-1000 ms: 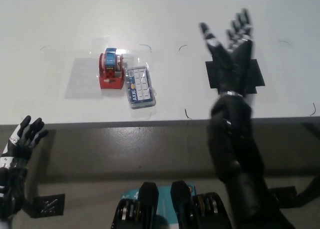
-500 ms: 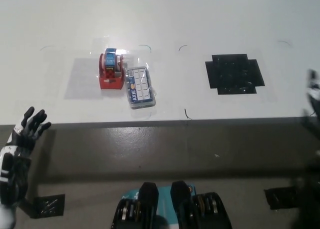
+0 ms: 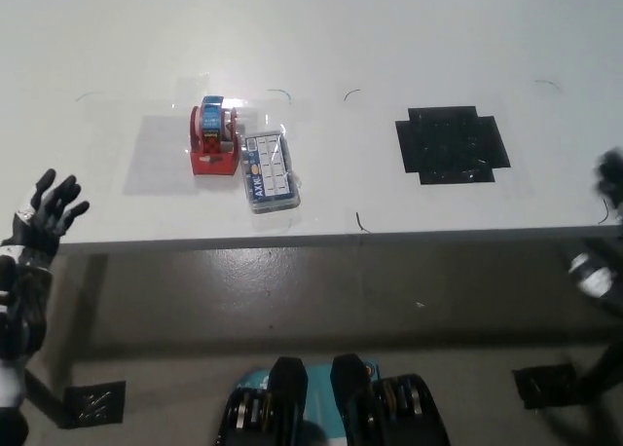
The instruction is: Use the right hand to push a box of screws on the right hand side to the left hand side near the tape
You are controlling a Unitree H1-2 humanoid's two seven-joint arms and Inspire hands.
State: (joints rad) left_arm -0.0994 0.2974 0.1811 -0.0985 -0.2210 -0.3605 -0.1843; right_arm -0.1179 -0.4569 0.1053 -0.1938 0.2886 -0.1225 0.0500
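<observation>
Just right of the red tape dispenser, touching it, lies the box of screws on the white table. Left hand: fingers spread, empty, well left of the dispenser. Right hand: blurred at the far right edge; finger state indeterminable.

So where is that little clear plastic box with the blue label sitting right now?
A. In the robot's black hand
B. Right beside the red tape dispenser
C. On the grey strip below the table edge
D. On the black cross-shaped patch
B: the clear plastic box with the blue label lies right next to the red tape dispenser, far from the black cross-shaped patch and from the black right hand at the picture's right edge.
</observation>
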